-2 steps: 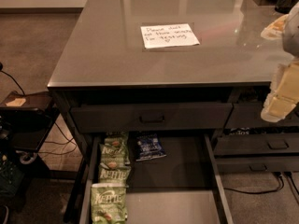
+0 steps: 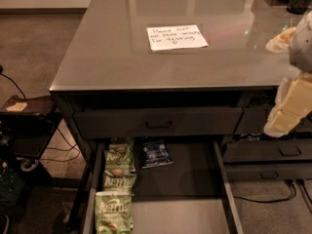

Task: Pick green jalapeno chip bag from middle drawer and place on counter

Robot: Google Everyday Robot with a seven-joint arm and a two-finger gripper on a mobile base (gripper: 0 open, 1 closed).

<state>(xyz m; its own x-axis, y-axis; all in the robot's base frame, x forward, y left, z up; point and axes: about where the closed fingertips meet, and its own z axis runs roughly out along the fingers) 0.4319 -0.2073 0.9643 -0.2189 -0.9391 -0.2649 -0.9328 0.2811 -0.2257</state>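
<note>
Four green jalapeno chip bags lie along the left side of the open middle drawer — none lifted. The pincer hangs above and right of the drawer, well apart from them; it is spread open. Grasp, lift and placing on the bench all remain.

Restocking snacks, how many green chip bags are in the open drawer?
4 green bags overlap along the drawer's left side: back, two in the middle, front. Others may hide underneath. The claw hangs at right.

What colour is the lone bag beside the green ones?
The bag is dark blue, camera view; the gripper hangs at right.
</note>
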